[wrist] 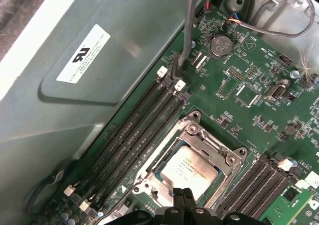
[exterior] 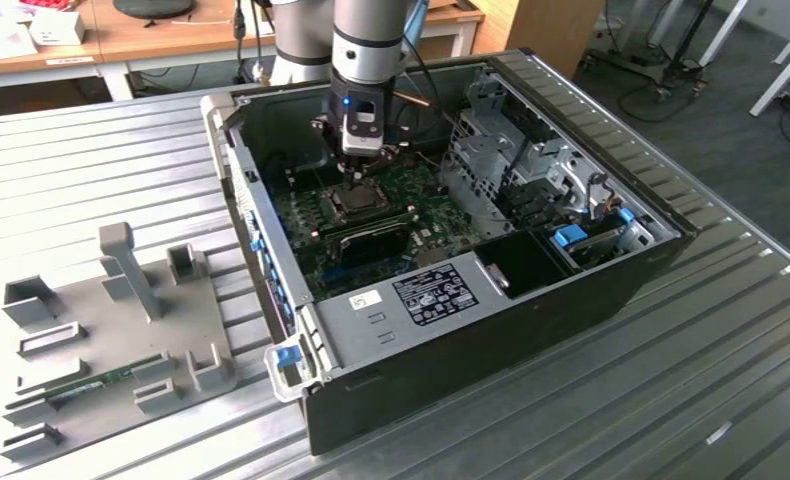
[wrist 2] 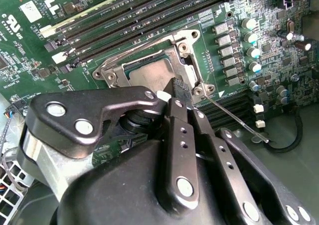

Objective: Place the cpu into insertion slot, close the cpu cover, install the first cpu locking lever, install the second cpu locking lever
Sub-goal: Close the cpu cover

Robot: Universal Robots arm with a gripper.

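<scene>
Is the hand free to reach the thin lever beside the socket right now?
Probably yes: the hand sits at the cover's edge, and the lever lies bare just beside it, nothing above.

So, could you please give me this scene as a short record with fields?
cpu: seated in the insertion slot, grey top showing
cpu cover: lying flat around the cpu
gripper: fingers together, tips at the cover's edge
lever: thin rod angling away from the socket corner
setting: open computer case on a ribbed metal table
</scene>
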